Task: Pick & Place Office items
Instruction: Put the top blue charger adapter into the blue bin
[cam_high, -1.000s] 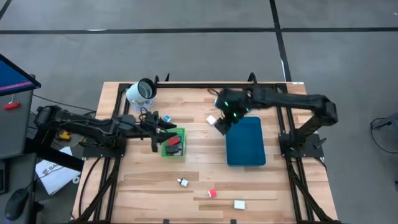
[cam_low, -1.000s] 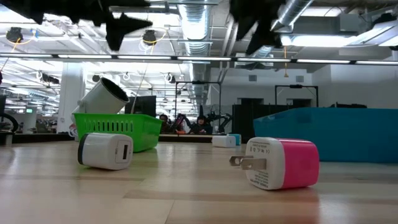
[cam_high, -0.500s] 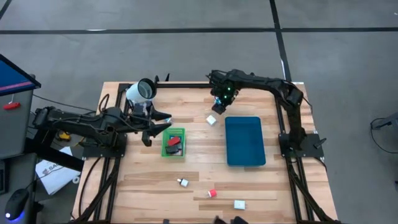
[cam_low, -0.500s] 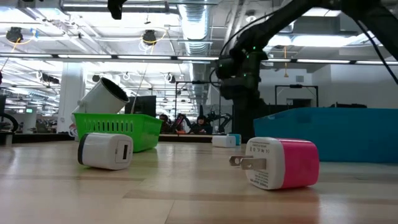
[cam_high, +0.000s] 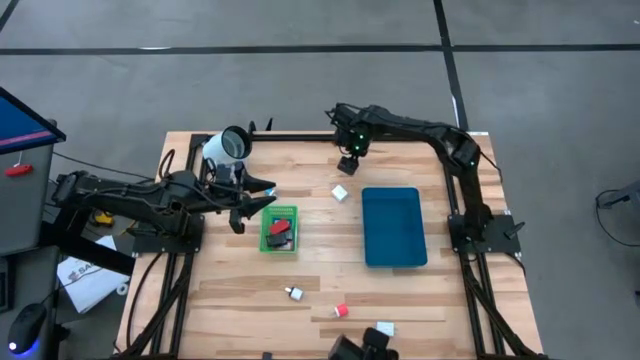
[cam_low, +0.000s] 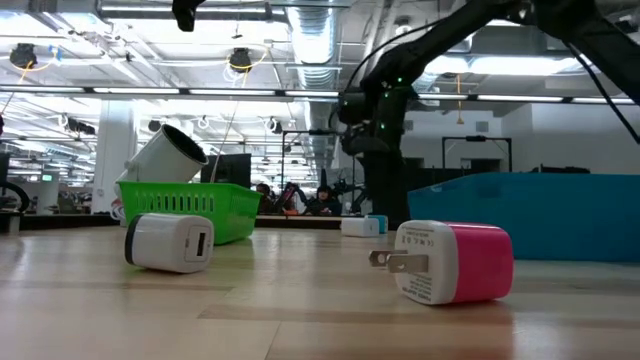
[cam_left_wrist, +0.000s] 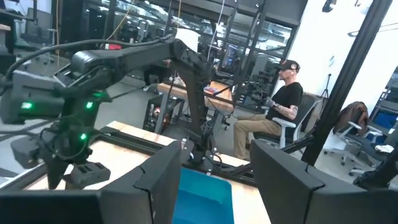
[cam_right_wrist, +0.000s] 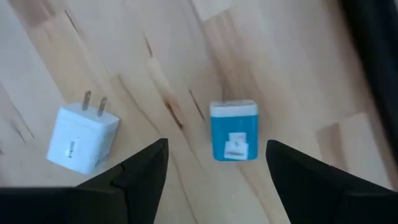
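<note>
Pale wooden slatted table (cam_high: 420, 290), black frame rails along both sides.

Right gripper (cam_high: 351, 160): raised above the far middle of the table, jaws spread wide, nothing between them. Directly beneath, as seen in the right wrist view: small blue block with white cap and label (cam_right_wrist: 234, 130), flat on the wood; beside it, apart, white cube-shaped plug adapter with two metal prongs (cam_right_wrist: 81, 140).

Left gripper (cam_high: 265, 196): level with the far end of the green plastic basket tray (cam_high: 265, 243), near the white cylinder with dark opening (cam_high: 228, 147). Width of its grip: cannot tell; any load: none.

Inside the green tray: red and black small items (cam_high: 280, 231), close together.

Dark blue rectangular tray (cam_high: 393, 228): right of centre, beside the white adapter.

Near edge of the table, well apart from both trays: tiny white-and-black piece (cam_high: 293, 293); pink-and-white plug adapter (cam_low: 450, 262), on its side, prongs toward the green tray; white rounded plug adapter (cam_low: 170, 242).

Beyond the table, in the left wrist view: seated person in dark shirt (cam_left_wrist: 281, 102).
</note>
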